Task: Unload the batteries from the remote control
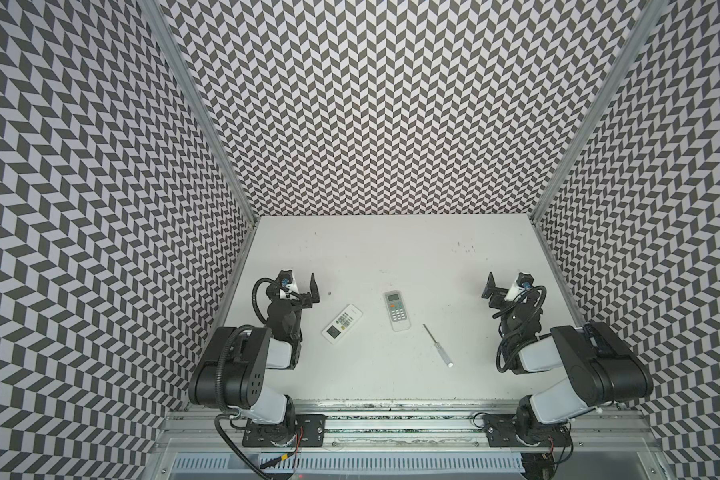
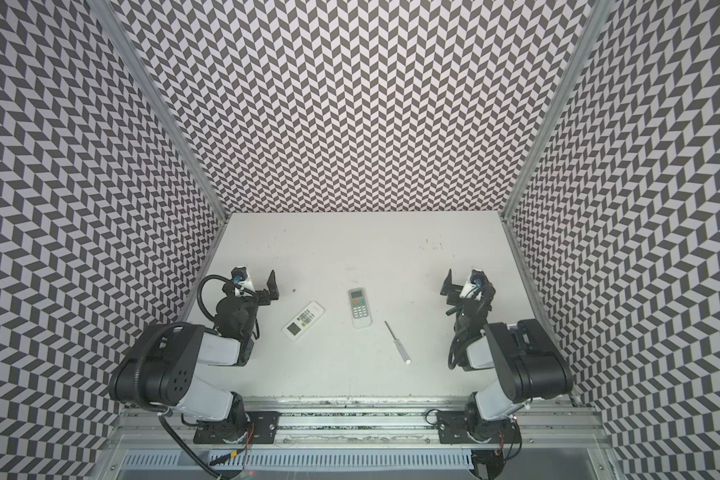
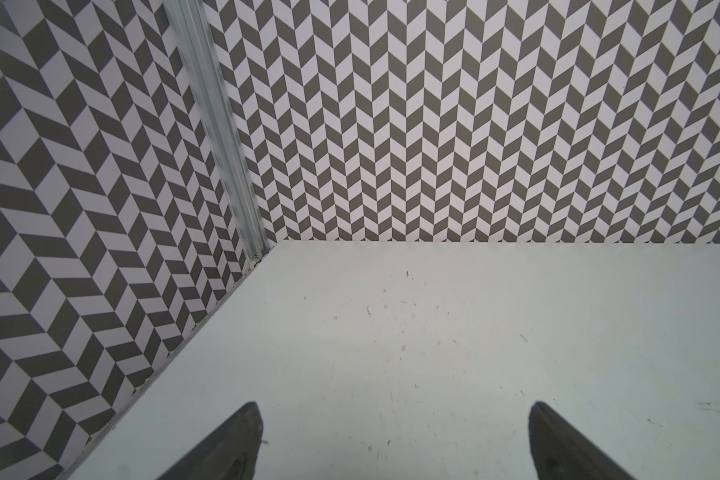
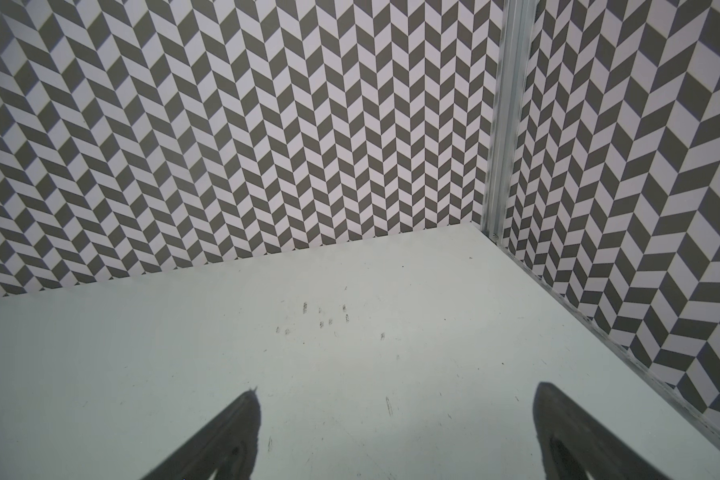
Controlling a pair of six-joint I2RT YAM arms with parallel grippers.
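Wrist views: fingers (image 3: 233,444) cropped.
left gripper (image 3: 393,419), right gripper (image 4: 395,403): stood wide apart, empty.
tilted remote (image 1: 341,324), straight remote (image 1: 396,311): lay keypad-up, backs hidden.

We are seeing everything lying on the bench (image 1: 391,249). The left remote (image 1: 341,324) is lying slantwise near our left hand (image 1: 312,293). The middle remote (image 1: 396,311) is lying to its right, apart from it. The screwdriver (image 1: 437,345) is lying right of the middle remote and nearer our bases, well apart from our right hand (image 1: 491,289).
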